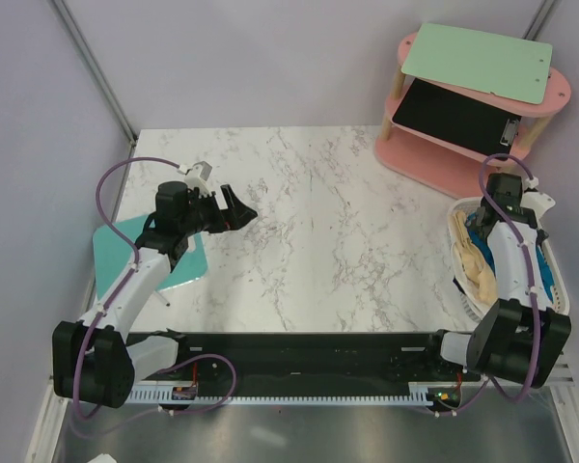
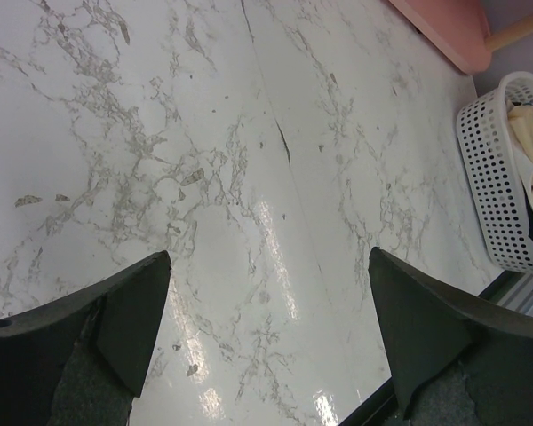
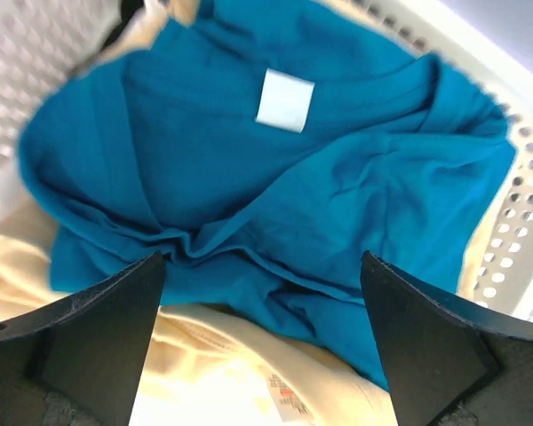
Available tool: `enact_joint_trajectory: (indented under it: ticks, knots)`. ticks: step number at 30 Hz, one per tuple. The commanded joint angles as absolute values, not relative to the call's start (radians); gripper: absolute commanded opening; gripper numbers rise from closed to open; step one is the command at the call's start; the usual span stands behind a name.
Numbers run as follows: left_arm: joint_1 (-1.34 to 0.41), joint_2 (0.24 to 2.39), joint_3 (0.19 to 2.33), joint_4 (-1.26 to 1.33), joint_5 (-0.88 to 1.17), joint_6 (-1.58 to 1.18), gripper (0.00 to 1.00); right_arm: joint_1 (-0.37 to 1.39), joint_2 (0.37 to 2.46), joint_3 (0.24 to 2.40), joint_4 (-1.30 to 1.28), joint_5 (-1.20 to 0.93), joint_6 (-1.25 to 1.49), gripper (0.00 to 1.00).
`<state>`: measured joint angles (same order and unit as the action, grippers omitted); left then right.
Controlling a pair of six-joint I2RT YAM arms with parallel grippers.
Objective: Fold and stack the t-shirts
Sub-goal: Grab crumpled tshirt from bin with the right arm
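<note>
Closest to us sit the two dark fingers of our right tool (image 3: 262, 266), spread as wide as they go and holding nothing. Directly beneath it, spanning the gap between the fingers, lies the teal-blue t-shirt (image 3: 249, 186), crumpled on top of the pile in the white mesh basket (image 3: 515, 204). Its collar, marked by the white label (image 3: 284, 100), lies ahead of the fingertips. The cream t-shirts (image 3: 222, 373) lie under it, showing just behind the fingertips.

We judge the cloth to be light, limp and soft. It will drape and trail once lifted, and a deep pinch could catch the cream layer below. We would take hold of the raised ridge of folds just under the tool, or the firmer collar seam ahead of it. The basket walls stand close on either side of this tool, so we see straight up as the free way out.

Our left tool (image 2: 268, 257) is equally wide open and empty, hovering over the bare marble worktop (image 2: 204, 133), with open room ahead of it and to its right for spreading a shirt. Farthest off, beyond the right tool and close to it, stands the pink shelf (image 1: 415, 159) with the mint-green board (image 1: 478, 60) on top.
</note>
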<state>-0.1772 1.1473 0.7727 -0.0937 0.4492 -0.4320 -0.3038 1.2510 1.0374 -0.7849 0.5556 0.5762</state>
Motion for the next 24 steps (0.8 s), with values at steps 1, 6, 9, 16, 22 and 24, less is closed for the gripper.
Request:
enact_joint_trajectory:
  ticks: [1,6,9,16,22,24]
  knots:
    - [-0.183,1.134,0.782,-0.063,0.469,-0.454,1.00,-0.310,1.313,1.012,-0.776,0.520,0.592,0.96]
    - [-0.183,1.129,0.793,-0.081,0.456,-0.445,1.00,-0.324,1.370,0.991,-0.712,0.538,0.600,0.95]
    - [-0.183,1.123,0.796,-0.087,0.449,-0.440,1.00,-0.333,1.385,0.997,-0.686,0.555,0.607,0.95]
    - [-0.183,1.130,0.793,-0.100,0.431,-0.434,1.00,-0.333,1.348,1.016,-0.698,0.469,0.609,0.97]
    - [-0.184,1.150,0.787,-0.101,0.436,-0.434,1.00,-0.333,1.249,0.989,-0.704,0.466,0.591,0.98]
    - [-0.184,1.154,0.787,-0.101,0.433,-0.434,1.00,-0.333,1.227,0.996,-0.706,0.463,0.586,0.98]
